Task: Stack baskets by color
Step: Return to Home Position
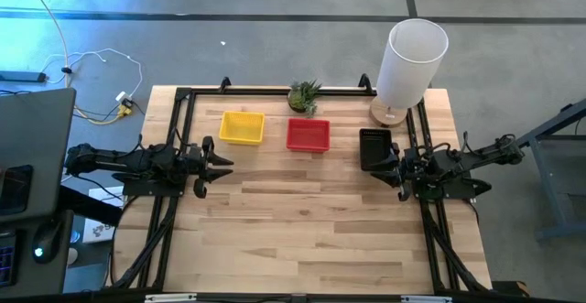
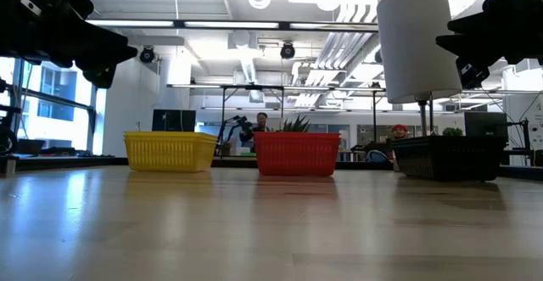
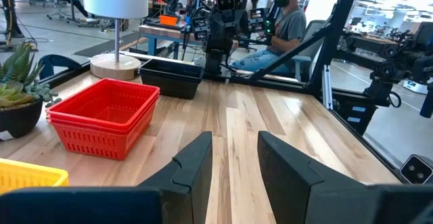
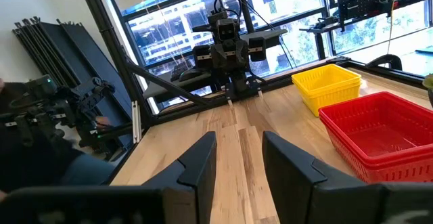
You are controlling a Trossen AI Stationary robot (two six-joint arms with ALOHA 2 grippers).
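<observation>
Both aloft (parted): left gripper (image 3: 235, 143), right gripper (image 4: 239, 139).

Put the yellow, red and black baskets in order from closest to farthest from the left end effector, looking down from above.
Starting from the left end effector, at the table's left side:
1. the yellow baskets, leftmost in the row, just beyond it.
2. the red baskets, in the middle of the row.
3. the black baskets, at the right end, beside the right end effector.
</observation>
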